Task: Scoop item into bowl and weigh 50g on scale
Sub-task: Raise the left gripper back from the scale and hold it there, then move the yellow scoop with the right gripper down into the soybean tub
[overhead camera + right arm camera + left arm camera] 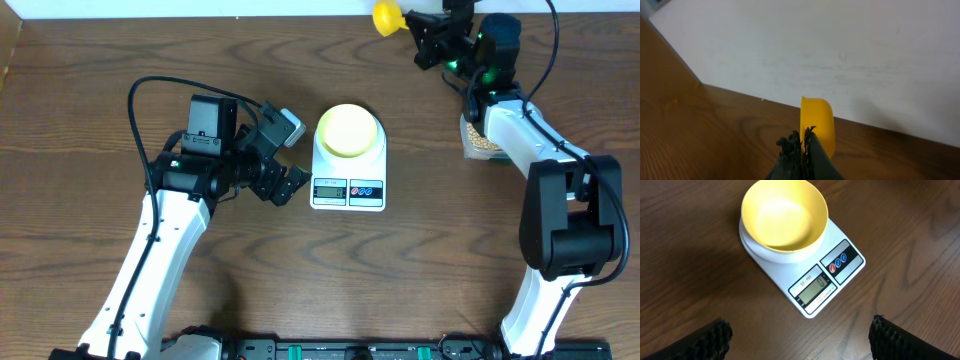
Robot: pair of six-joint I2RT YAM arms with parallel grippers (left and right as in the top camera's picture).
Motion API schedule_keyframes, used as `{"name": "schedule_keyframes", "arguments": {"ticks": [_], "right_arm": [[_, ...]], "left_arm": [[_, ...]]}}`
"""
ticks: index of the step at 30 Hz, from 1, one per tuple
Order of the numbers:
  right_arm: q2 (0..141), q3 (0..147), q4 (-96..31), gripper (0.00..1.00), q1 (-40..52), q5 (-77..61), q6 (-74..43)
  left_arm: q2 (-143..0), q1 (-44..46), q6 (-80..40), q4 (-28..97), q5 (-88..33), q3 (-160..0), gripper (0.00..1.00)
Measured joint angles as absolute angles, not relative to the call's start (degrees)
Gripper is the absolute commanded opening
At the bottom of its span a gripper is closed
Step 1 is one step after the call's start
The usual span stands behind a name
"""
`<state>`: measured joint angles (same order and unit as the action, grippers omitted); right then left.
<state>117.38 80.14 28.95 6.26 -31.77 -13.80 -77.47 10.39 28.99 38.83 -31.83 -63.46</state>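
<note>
Right, the beans (479,143) barely show: just a tan patch in a clear tub (466,128) at the table's right, with the right arm crossing over most of it. The scale (348,188) sits mid-table with the bowl (348,130) on its platform; the display digits are too small to read. The left gripper (284,184) hovers just left of the scale, jaws spread wide. The right gripper (801,141) is up at the far edge, jaws pinching a scoop (818,122) whose handle is hidden between them. Dark wood-grain table (80,120), plain white wall (840,50) behind.
</note>
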Motion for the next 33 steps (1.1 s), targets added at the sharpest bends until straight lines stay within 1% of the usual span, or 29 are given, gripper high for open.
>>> {"name": "schedule_keyframes", "arguments": {"ticks": [6, 8, 11, 14, 15, 16, 19, 25, 33], "right_arm": [[117.36, 80.14, 28.69, 0.01, 2.68, -32.34, -19.68], [117.03, 80.14, 26.22, 0.01, 1.08, -32.4, -21.1], [115.37, 80.51, 19.09, 0.01, 0.49, -31.55, -21.34], [112.81, 82.19, 8.75, 0.01, 0.91, -30.17, -19.59], [111.59, 84.47, 3.64, 0.01, 0.99, -29.45, -18.0], [111.39, 85.14, 2.31, 0.01, 0.99, -29.39, -17.76], [110.48, 90.78, -7.2, 0.01, 0.99, -28.36, -15.16], [110.32, 98.43, -20.58, 0.01, 0.99, -26.61, -8.82], [110.19, 103.79, -39.64, 0.01, -0.43, -23.18, -0.23]], "left_arm": [[-77.47, 10.39, 28.99, 38.85, -31.83, -63.46, 0.9], [-77.47, 10.39, 28.99, 38.87, -31.83, -63.46, 0.9], [-77.47, 10.39, 28.99, 38.87, -31.86, -63.46, 0.9], [-77.47, 10.39, 29.02, 38.87, -31.86, -63.46, 0.9], [-77.47, 10.39, 28.99, 38.89, -31.86, -63.46, 0.9], [-77.47, 10.39, 28.99, 38.92, -31.88, -63.46, 0.9], [-77.47, 10.39, 28.99, 38.89, -31.86, -63.46, 0.9], [-77.47, 10.39, 28.99, 38.89, -31.86, -63.46, 0.9], [-77.47, 10.39, 28.99, 38.89, -31.86, -63.46, 0.9]]}}
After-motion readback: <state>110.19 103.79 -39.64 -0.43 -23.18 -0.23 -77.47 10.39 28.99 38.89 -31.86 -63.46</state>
